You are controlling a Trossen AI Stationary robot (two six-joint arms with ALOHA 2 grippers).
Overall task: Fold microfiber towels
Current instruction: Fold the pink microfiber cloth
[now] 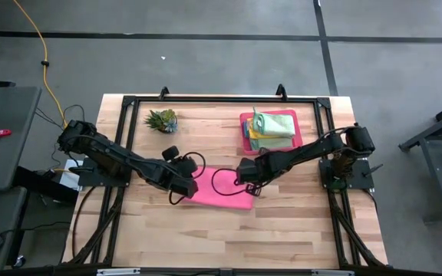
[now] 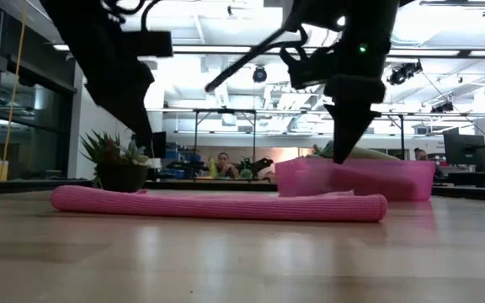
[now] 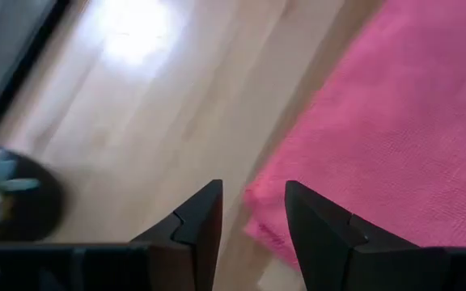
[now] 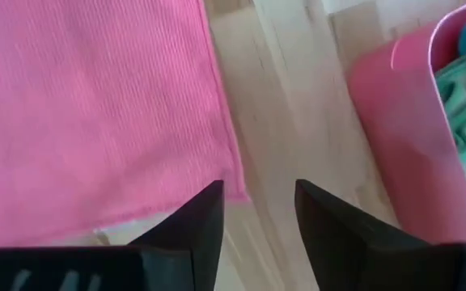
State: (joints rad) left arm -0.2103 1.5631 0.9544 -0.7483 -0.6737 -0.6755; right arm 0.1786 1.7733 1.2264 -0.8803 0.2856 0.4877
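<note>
I see the pink towel [image 1: 225, 188] lying folded on the table [image 1: 298, 230], mid-table in front of the tray [image 1: 245, 132] (other towels [image 1: 273, 125] stacked there). Left gripper [image 3: 253, 212] and right gripper [image 4: 259, 212] hover at its opposite ends, fingers parted, holding nothing.

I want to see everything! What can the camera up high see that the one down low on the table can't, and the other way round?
Only the high view shows the folded towels stacked inside the pink tray, and the yellow cable on the floor. Only the low view shows the room behind, with a person sitting far off. Both show the pink towel lying on the table, the small plant, and both arms above the towel.
</note>
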